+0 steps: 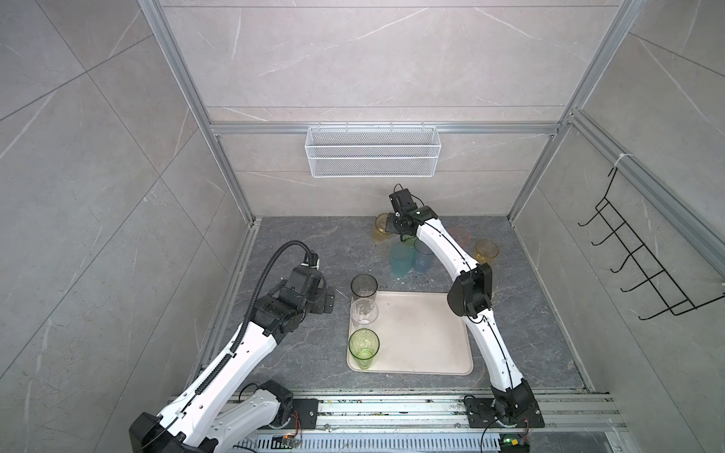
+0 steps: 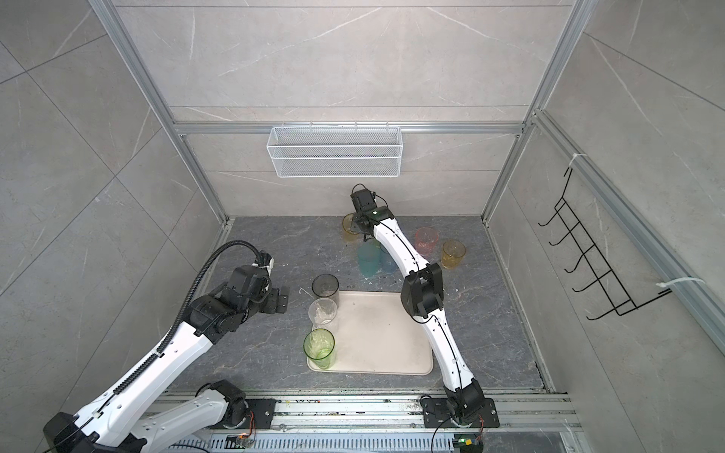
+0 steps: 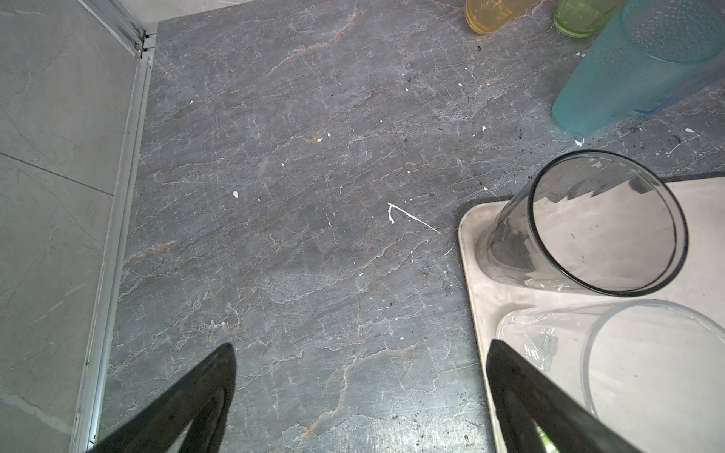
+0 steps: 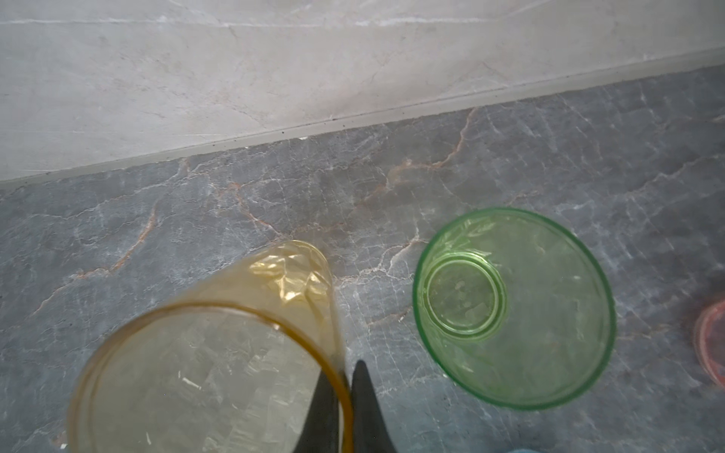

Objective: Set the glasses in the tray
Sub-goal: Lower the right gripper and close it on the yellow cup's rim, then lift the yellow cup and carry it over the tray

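Note:
My right gripper (image 4: 345,372) is shut on the rim of an amber glass (image 4: 219,353) at the back of the floor, one finger inside and one outside the wall; in both top views that glass (image 1: 379,228) shows just left of the gripper. A short green glass (image 4: 514,310) stands beside it. On the left side of the cream tray (image 1: 423,337) (image 2: 384,337) stand a smoky grey glass (image 1: 364,288), a clear glass (image 1: 364,312) and a green glass (image 1: 364,347). My left gripper (image 1: 329,304) (image 3: 361,345) hangs open and empty left of the tray.
A teal glass (image 1: 402,259), a blue glass (image 1: 423,257), a pink glass (image 2: 426,239) and another amber glass (image 1: 486,251) stand behind the tray. A white mesh basket (image 1: 370,151) hangs on the back wall and a black hook rack (image 1: 643,259) on the right wall.

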### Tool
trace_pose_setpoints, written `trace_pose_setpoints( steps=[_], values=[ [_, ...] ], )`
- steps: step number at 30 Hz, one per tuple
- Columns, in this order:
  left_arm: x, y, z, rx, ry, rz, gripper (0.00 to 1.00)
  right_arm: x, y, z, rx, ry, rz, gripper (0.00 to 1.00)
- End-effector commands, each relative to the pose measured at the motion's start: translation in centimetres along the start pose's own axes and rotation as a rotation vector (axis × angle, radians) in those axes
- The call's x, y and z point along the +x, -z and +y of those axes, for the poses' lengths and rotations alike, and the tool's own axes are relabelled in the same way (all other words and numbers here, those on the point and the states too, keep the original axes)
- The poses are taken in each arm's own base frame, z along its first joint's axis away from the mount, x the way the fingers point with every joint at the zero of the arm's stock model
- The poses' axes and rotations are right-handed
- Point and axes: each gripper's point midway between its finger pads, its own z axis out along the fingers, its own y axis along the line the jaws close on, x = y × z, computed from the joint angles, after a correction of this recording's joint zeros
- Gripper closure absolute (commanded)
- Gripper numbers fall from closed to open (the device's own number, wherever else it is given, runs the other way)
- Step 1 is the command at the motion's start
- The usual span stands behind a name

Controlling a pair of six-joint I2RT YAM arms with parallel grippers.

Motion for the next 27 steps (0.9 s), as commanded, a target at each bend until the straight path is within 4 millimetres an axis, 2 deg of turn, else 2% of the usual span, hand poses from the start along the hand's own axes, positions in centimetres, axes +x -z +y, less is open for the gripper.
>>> trace_pose_setpoints(
  steps=[1, 7, 16, 21, 27],
  values=[
    [-0.5, 0.0, -0.2, 0.014, -0.013, -0.015, 0.01, -0.7, 1.0, 0.6, -0.035, 0.012, 0.001, 1.0],
    [-0.6, 0.2, -0.1, 0.013, -0.009, -0.022, 0.01, -2.0, 4.1, 1.4, -0.079, 0.028, -0.01, 1.0],
    [-0.6, 0.5, 0.0, 0.011, -0.004, -0.033, 0.01, -4.5, 13.0, 1.7, -0.136, 0.1, -0.045, 1.0],
    [-0.8, 0.7, 0.0, 0.015, -0.002, -0.038, 0.01, -4.3, 17.6, 0.8, -0.133, 0.146, -0.028, 1.0],
    [-0.9, 1.0, 0.1, 0.016, 0.003, -0.051, 0.01, -2.5, 22.0, -0.9, -0.109, 0.19, 0.03, 1.0]
  ],
)
